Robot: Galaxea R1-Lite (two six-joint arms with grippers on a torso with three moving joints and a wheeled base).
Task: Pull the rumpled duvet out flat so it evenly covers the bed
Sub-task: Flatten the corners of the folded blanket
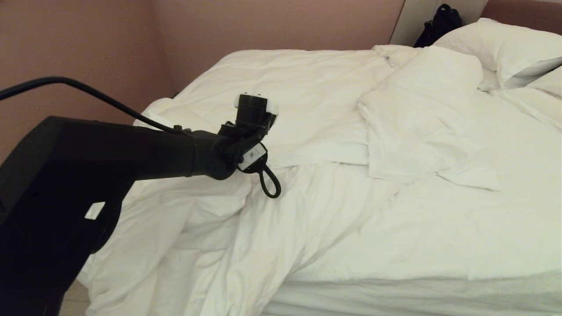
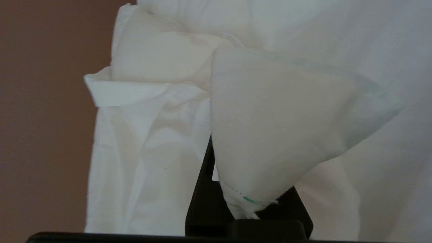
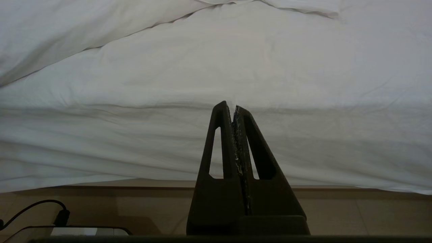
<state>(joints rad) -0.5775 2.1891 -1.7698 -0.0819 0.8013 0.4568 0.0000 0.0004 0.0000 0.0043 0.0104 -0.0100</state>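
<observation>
our left wrist view alone shows our left gripper [image 2: 236,189] clamped on a duvet [image 2: 276,118] corner, at nine o'clock on the bed [image 1: 395,298].

Bedroom, looks like a hotel or guest room: wide bed [image 1: 395,294] dressed all in white, rumpled duvet [image 1: 333,219] across it and plump pillows [image 1: 496,44] stacked at the head against a brownish padded headboard [image 1: 522,9]. Plain pinkish-brown walls [image 1: 88,52] meet in a corner right behind the bed, and a black bag [image 1: 439,24] sits next to the pillows. Right wrist view shows tan flooring [image 3: 354,209] below the hanging bedding.
</observation>
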